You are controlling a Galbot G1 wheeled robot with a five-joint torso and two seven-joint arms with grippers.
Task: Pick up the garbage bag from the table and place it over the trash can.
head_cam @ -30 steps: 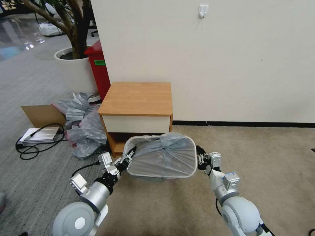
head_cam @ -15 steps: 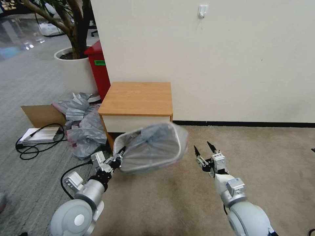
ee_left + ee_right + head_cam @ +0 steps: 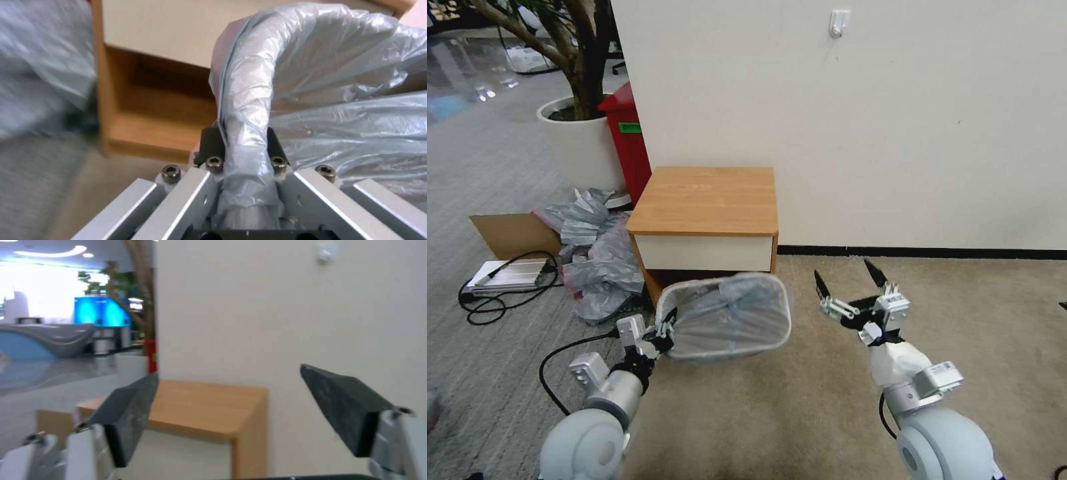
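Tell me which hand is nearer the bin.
Left. The left hand is clamped on the bin rim, over the bag; the right hand is open, apart beside it.

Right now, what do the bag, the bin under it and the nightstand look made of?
Garbage bag: thin translucent grey plastic film, creased and glossy. Trash can: likely smooth cream moulded plastic, judging by its rolled rim. Table: light-brown wood-grain top, possibly laminate, with a matte white drawer front.

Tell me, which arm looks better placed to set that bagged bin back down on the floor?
Probably the left. The left gripper is clamped on the trash can rim, through the garbage bag. The right gripper hangs open beside it, touching nothing.
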